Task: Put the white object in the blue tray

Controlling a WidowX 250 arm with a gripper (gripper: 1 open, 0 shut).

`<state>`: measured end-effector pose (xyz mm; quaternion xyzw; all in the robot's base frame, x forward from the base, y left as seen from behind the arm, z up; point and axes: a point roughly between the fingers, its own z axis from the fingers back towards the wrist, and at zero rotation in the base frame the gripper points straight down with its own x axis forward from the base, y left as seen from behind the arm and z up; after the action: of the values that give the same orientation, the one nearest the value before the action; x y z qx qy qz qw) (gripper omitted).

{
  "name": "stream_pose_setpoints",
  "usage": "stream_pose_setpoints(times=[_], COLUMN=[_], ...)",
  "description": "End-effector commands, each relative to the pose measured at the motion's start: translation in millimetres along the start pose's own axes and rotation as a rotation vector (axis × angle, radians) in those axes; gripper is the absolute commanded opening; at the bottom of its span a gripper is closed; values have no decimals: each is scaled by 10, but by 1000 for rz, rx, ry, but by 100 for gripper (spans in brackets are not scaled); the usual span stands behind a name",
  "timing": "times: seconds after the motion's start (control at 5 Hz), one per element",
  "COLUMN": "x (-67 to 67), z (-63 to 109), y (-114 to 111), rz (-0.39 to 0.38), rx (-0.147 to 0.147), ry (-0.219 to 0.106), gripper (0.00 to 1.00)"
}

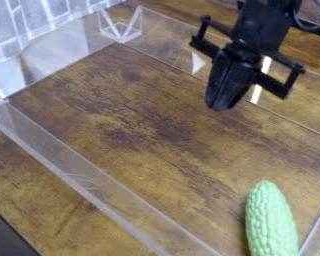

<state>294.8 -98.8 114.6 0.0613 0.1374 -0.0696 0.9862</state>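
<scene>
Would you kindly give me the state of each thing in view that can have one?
Gripper: shut, raised above the table, nothing visible in it.
Table: wooden surface exposed inside the clear walls.
Green object: lying on the table, not held.
Clear wall: upright or leaning, cannot tell.

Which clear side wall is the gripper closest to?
The far one, running from top centre down to the right, directly behind the gripper in view. The wall by the white cloth and the near-left wall are well away from it.
</scene>
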Motion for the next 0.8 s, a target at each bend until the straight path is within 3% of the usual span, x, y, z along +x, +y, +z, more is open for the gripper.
stream_pose_setpoints(times=[0.0, 0.6], x=[-118, -155], z=[184, 105], y=[-97, -126], rz=[-10, 1], rx=[-15, -19], ry=[-79, -36], gripper=[0, 0])
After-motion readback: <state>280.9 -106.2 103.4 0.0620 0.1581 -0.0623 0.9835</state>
